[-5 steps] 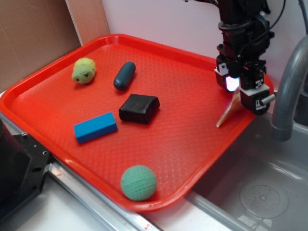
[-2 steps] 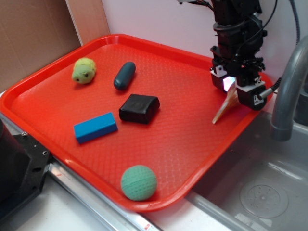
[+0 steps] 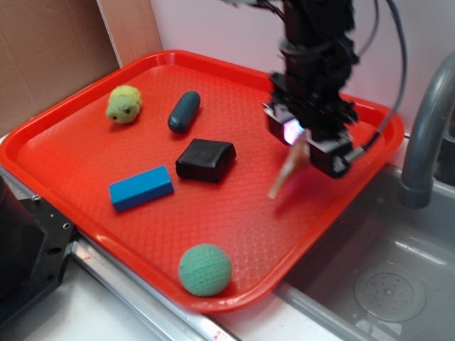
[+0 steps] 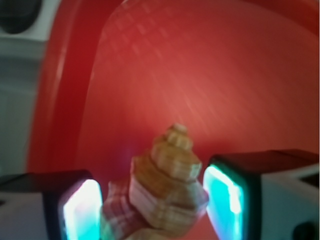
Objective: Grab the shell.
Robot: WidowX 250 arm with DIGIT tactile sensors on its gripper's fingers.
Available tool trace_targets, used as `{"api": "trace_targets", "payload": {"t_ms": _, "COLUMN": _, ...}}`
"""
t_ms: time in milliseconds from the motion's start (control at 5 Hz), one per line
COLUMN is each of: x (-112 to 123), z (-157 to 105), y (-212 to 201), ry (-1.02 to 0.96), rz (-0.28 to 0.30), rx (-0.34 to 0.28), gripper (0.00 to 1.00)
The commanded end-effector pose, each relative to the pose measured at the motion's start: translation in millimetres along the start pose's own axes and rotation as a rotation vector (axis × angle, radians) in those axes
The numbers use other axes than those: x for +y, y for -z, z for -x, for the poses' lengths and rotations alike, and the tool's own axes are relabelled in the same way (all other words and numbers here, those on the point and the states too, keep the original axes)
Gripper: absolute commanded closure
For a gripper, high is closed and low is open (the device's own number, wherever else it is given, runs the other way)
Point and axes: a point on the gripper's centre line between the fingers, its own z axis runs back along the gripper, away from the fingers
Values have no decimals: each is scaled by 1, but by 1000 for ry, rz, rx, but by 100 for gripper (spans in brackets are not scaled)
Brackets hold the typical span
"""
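So the gripper (image 3: pixel 307 142) is clamped on the shell (image 3: pixel 290 168), holding it up over the red tray (image 3: pixel 64 153), pale tip pointing down-left, clear of the black block (image 3: pixel 205 159).

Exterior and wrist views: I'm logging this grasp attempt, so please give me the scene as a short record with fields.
pincer: shut on the shell, above the tray
shell: held by its wide end, pale point hanging down and left, clear of the tray surface
wrist view: shell sits between the two lit fingers
tray: red
other items on tray: green ball, blue block, black block
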Motion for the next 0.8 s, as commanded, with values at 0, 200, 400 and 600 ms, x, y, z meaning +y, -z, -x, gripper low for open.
{"api": "trace_targets", "payload": {"t_ms": 0, "x": 47, "z": 37, "y": -79, "ry": -372, "rz": -8, "rx": -75, "gripper": 100}}
{"api": "trace_targets", "payload": {"t_ms": 200, "x": 79, "z": 40, "y": -96, "ry": -453, "rz": -52, "rx": -68, "gripper": 100}}
{"api": "trace_targets", "payload": {"t_ms": 400, "x": 105, "z": 35, "y": -106, "ry": -443, "rz": -115, "rx": -18, "gripper": 100}}
{"api": "trace_targets", "payload": {"t_ms": 600, "x": 119, "z": 38, "y": -112, "ry": -352, "rz": -132, "rx": -27, "gripper": 100}}
